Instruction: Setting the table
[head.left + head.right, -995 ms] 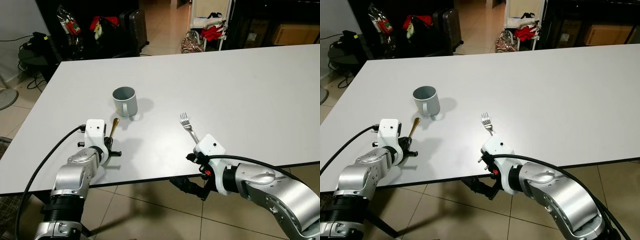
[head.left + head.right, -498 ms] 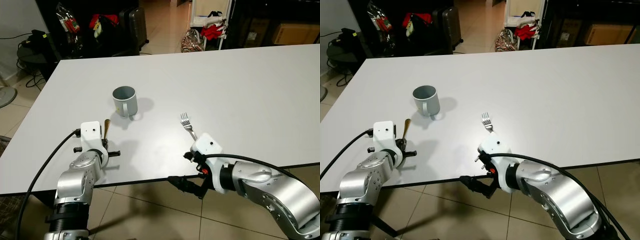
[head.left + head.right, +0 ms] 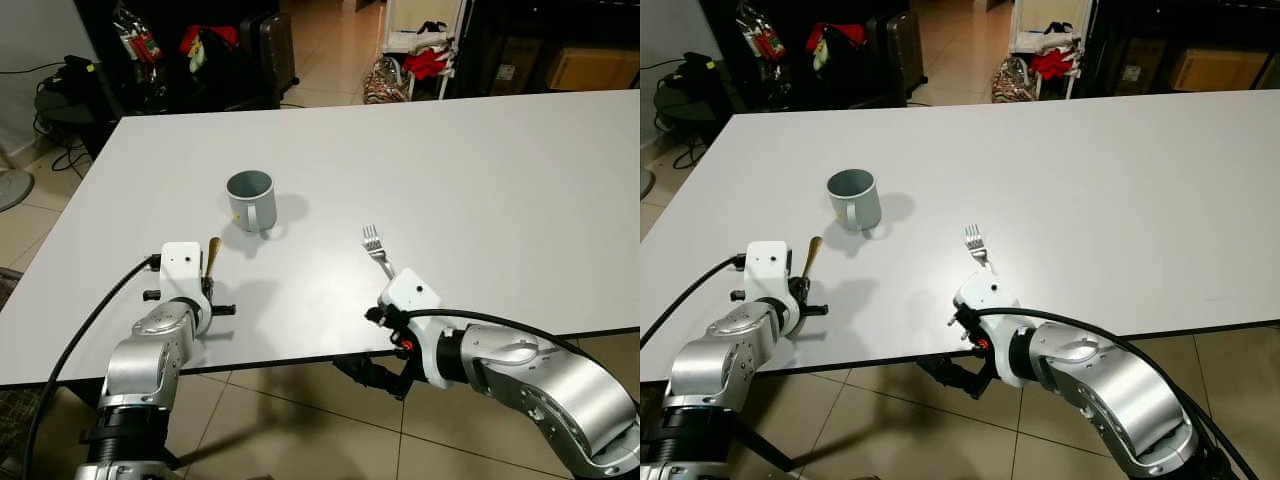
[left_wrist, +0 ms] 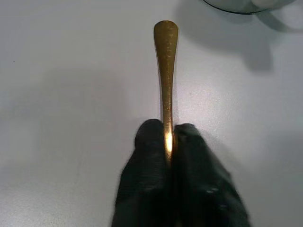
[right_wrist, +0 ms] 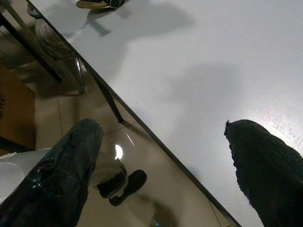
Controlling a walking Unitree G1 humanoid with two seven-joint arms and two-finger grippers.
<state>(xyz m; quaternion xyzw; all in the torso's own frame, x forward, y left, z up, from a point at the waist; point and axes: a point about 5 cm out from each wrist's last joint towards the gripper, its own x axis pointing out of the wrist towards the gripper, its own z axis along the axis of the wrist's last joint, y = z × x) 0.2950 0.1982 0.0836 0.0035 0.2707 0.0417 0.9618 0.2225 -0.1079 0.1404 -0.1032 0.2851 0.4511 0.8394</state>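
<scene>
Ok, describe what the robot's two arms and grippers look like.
Both arms are silver metal with rounded segments. Each wrist carries a white boxy camera housing. A thick black cable loops along each arm. The left gripper and right gripper have long black fingers. Small red details show near the right wrist.

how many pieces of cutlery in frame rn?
2. A gold utensil pinched edge-on in the left gripper, near the grey mug; its other end is hidden. A silver fork lies on the table by the right gripper.
</scene>
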